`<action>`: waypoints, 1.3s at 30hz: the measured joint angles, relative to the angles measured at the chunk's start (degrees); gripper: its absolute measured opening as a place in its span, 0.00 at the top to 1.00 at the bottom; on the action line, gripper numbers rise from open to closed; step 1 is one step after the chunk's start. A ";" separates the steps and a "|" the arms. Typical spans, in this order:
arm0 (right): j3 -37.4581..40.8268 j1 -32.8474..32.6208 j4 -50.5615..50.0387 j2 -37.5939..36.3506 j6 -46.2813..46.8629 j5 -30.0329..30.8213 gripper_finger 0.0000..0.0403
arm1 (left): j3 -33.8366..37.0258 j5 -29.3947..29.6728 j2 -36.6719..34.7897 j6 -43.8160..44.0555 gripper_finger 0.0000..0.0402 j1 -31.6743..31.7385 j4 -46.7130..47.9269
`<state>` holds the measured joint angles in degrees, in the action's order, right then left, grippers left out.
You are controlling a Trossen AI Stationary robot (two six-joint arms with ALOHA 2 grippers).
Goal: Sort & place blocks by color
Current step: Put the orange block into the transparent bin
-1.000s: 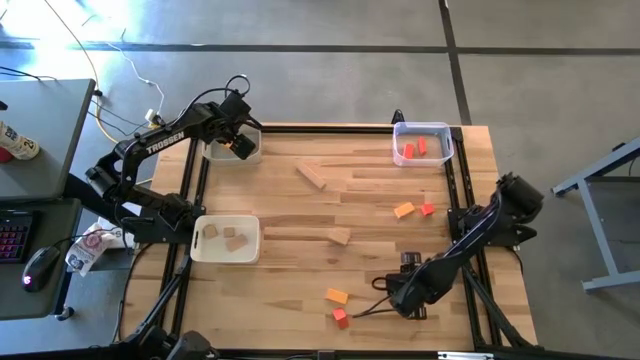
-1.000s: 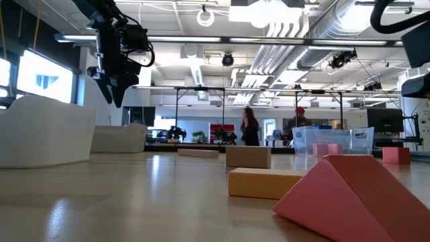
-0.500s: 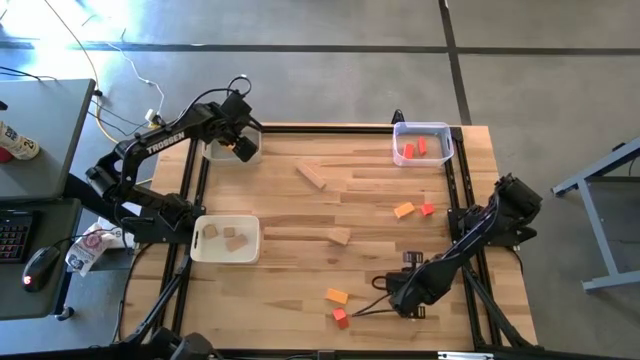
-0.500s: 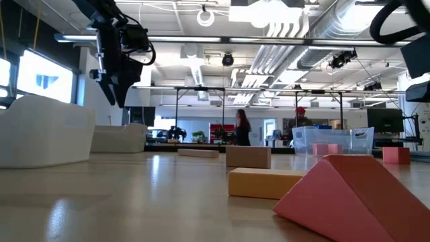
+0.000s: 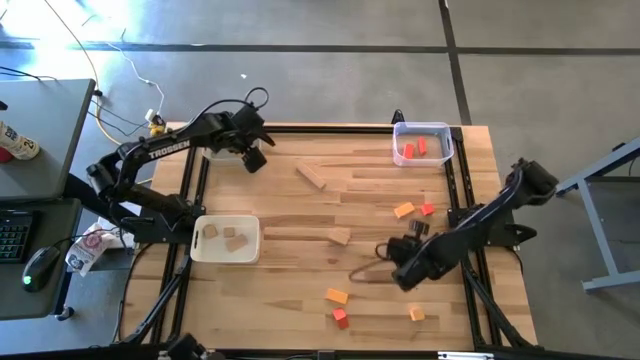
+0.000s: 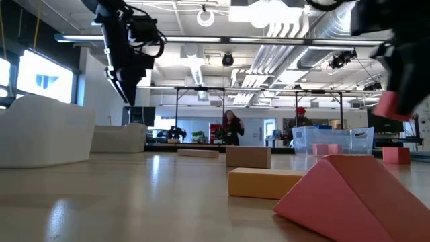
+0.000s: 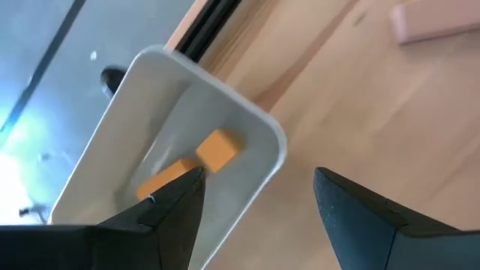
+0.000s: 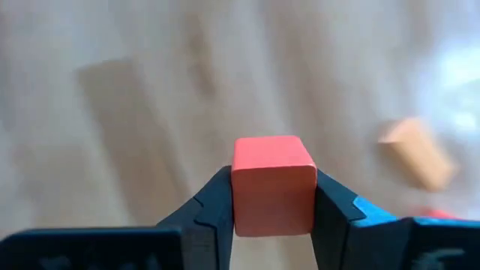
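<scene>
My right gripper (image 5: 403,252) is over the table's right middle, shut on a red cube (image 8: 272,184), which also shows in the low view (image 6: 390,106). My left gripper (image 5: 256,160) is open and empty, just right of the far-left white bin (image 7: 247,127), which holds two orange blocks (image 7: 219,149). Loose on the table lie a light wooden plank (image 5: 311,176), a wooden wedge (image 5: 340,237), an orange block (image 5: 404,210), a red block (image 5: 428,209), and near the front an orange block (image 5: 336,296), a red block (image 5: 341,317) and a small orange block (image 5: 417,314). My right gripper pinches the red cube by two opposite sides (image 8: 240,187) between its two fingers. The cube sits square between the fingertips. In the low view it is lifted clear, well above the table.
A clear bin (image 5: 422,143) with red blocks stands at the far right. A white bin (image 5: 225,238) with plain wooden blocks stands at the left edge. People stand in the room beyond the table (image 6: 232,128).
My right gripper has risen from near the table's front edge and gone toward the far edge with the red cube. A small orange block now shows where the gripper stood. My left gripper has moved off the far-left bin toward the table's right.
</scene>
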<state>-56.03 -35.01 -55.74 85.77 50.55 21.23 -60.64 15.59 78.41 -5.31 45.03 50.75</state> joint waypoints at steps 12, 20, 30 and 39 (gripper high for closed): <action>0.00 17.93 -8.09 -8.62 -4.60 8.79 0.75 | 0.00 -0.86 0.00 1.95 0.41 -12.41 -6.01; -0.02 32.20 -7.86 -11.19 -11.23 13.60 0.75 | 0.00 -9.25 0.00 2.08 0.41 -20.57 -15.48; -0.02 49.76 -4.71 -11.23 -17.53 18.04 0.75 | 0.00 -11.07 0.00 2.11 0.41 -28.75 -21.85; -0.04 64.51 1.29 -11.19 -18.51 15.43 0.75 | 0.00 -10.99 0.00 2.11 0.41 -34.86 -22.13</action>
<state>-56.07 29.50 -54.45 74.59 32.03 36.66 -60.64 4.60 78.41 -3.20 10.17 28.62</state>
